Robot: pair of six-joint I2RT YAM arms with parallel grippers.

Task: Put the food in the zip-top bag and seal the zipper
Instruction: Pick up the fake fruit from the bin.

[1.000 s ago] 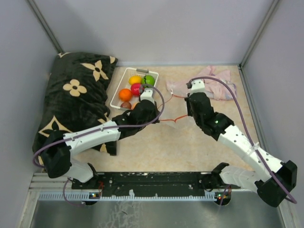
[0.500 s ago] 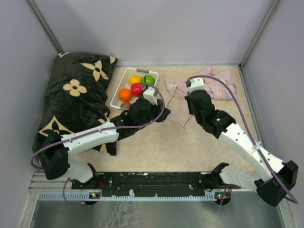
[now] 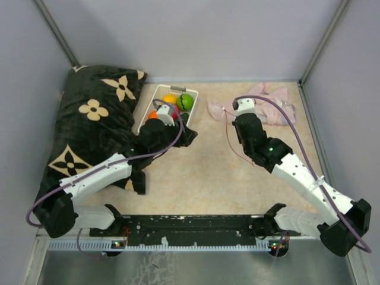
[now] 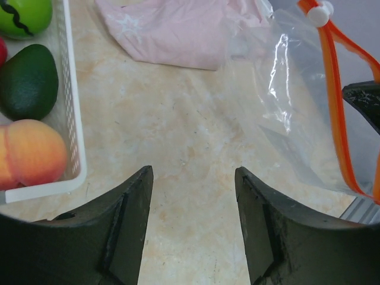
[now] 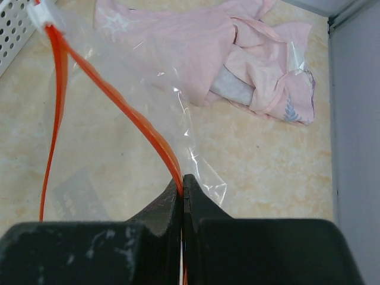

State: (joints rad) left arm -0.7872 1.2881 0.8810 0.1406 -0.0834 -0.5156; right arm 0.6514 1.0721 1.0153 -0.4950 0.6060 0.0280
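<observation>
1. Right gripper (image 5: 183,187) is clamped tight on the zipper (image 5: 144,129). It pinches one lip of the zip-top bag (image 5: 199,157), so the mouth hangs open and the clear film drapes down.
2. Bag is between the white slotted basket (image 4: 70,119) and the pink cloth (image 4: 178,29), mouth toward the basket side. Probably held there to keep the carry short.
3. Left gripper (image 4: 191,178) has its jaws partway open and empty, over bare tabletop just beside the basket's near corner.
4. Toy food in view is in the basket: avocado (image 4: 27,80), peach (image 4: 29,157), green piece (image 4: 24,15). None is in the bag.
5. Likely step: left goes for the first piece, and the peach is nearest.
</observation>
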